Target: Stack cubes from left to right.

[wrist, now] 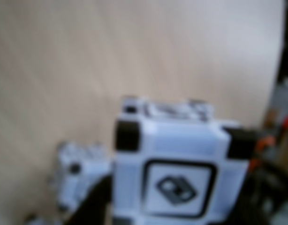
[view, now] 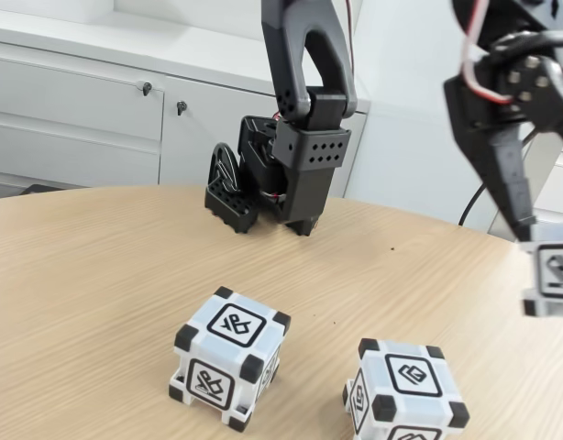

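The gripper (view: 546, 266) was clamped on a raised cube (view: 554, 280), right of the middle cube (view: 406, 390); a skewed release risked toppling it.

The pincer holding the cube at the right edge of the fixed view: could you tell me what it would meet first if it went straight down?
Probably bare table: the pincer holds its cube right of the nearer cube, though depth is unclear.
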Controlling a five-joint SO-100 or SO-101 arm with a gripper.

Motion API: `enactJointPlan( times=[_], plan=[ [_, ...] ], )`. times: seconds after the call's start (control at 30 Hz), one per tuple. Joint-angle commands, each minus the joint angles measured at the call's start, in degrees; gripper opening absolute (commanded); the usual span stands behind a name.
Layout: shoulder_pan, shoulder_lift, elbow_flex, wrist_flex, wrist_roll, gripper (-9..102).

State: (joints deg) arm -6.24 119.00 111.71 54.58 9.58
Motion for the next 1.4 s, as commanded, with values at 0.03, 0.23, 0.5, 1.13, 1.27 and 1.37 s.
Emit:
enactJointPlan(
  times=[0.03, 0.23, 0.5, 1.13, 1.27, 1.37],
  plan=[
    [6.68, 4.22, -0.53, 0.0, 0.7, 5],
    [16.0, 5.36, -0.44, 0.0, 1.49, 5],
    [22.94, 5.45, 0.53, 2.37, -2.46, 3],
    [28.04, 13.54, 0.7, 22.5, -4.22, 2],
    [31.9, 13.1, 0.7, 22.41, -5.8, 2],
    [32.26, 12.48, 0.7, 22.41, -6.94, 2]
  ],
)
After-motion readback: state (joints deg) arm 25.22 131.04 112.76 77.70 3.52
